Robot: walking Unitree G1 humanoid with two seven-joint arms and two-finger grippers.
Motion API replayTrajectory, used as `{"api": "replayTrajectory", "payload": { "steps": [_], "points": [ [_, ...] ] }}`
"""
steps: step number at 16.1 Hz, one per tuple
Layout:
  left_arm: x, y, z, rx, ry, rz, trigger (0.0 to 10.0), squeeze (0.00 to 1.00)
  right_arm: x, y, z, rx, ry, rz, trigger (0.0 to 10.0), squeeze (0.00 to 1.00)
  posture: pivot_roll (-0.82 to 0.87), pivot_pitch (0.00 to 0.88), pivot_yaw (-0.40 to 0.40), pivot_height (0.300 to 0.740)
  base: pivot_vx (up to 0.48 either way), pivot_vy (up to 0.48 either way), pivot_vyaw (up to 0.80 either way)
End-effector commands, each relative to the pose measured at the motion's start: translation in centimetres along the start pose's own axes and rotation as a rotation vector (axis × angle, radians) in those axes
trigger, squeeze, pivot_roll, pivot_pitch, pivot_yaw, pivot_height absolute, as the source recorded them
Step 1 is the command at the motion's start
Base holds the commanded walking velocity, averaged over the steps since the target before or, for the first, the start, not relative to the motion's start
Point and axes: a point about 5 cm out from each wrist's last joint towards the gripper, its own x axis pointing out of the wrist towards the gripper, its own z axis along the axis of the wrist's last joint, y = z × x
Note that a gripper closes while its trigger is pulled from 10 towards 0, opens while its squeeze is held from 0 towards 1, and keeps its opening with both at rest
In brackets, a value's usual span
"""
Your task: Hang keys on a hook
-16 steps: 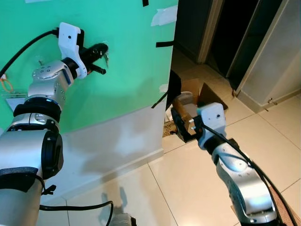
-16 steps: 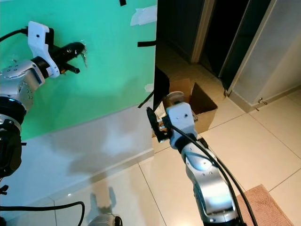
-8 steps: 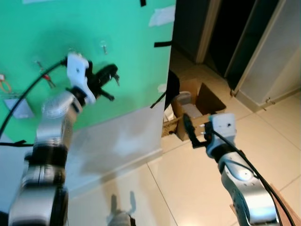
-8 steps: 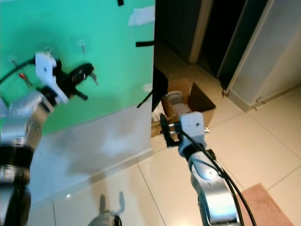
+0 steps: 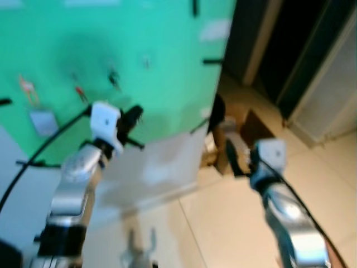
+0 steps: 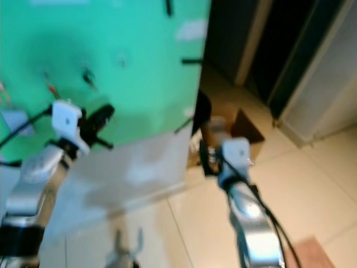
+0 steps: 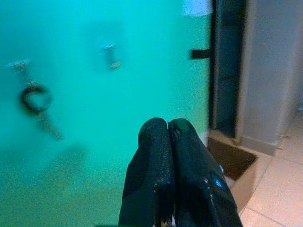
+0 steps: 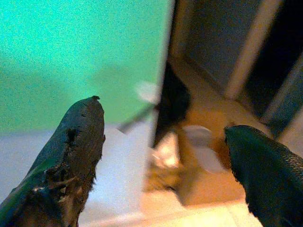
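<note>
L end effector [image 7: 168, 124] raised, pinched together.

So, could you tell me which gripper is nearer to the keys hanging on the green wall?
Left. The left gripper is raised just below and beside the keys on the green wall; the right gripper is lower, over by the cardboard box.

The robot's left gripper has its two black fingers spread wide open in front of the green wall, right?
Not quite. The left gripper does face the green wall, but its two black fingers are pressed shut together, as the left wrist view shows.
</note>
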Motion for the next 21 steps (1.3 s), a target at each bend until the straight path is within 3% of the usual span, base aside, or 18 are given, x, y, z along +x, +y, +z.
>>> {"api": "replayTrajectory", "payload": {
  "steps": [1, 7, 10, 12, 15, 17, 21],
  "points": [
    [0.5, -1.1, 0.8, 0.006, -0.019, -0.04, 10.0, 0.0, -0.1, -0.9, -0.1, -0.003, 0.0, -0.03, 10.0, 0.0, -0.06, 0.0, 0.029, 0.74, 0.382, 0.0, 0.0],
    [0.4, -1.9, 0.4, -0.013, 0.012, -0.062, 10.0, 0.0, -0.3, -1.1, 0.1, -0.029, -0.005, -0.033, 10.0, 0.0, -0.08, 0.0, 0.038, 0.74, 0.387, 0.0, 0.0],
    [0.6, -2.7, 1.0, -0.019, -0.011, -0.168, 10.0, 0.0, -0.2, -1.4, 0.2, -0.044, -0.006, -0.034, 10.0, 0.0, -0.08, 0.0, 0.028, 0.74, 0.0, 0.0, 0.0],
    [1.1, -2.4, 2.2, -0.061, -0.04, -0.232, 10.0, 0.0, -0.1, -1.5, 0.4, -0.051, -0.01, -0.028, 10.0, 0.0, -0.08, 0.0, 0.027, 0.74, 0.0, 0.0, 0.0],
    [1.8, -0.4, 3.5, -0.097, -0.04, -0.245, 10.0, 0.0, -0.1, -0.9, 0.7, -0.126, -0.008, 0.031, 10.0, 0.0, -0.08, 0.0, 0.035, 0.74, 0.0, 0.0, 0.0],
    [2.9, 1.9, 5.4, -0.12, -0.059, -0.244, 10.0, 0.0, 0.3, -0.2, 1.6, -0.149, -0.032, 0.082, 10.0, 0.0, -0.08, 0.0, 0.03, 0.74, 0.0, 0.0, 0.0],
    [3.2, 4.9, 6.1, -0.109, 0.002, -0.292, 10.0, 0.0, 0.6, 1.0, 2.8, -0.202, -0.064, 0.159, 10.0, 0.0, -0.07, 0.0, 0.028, 0.74, 0.0, 0.0, 0.0]
  ]
}}
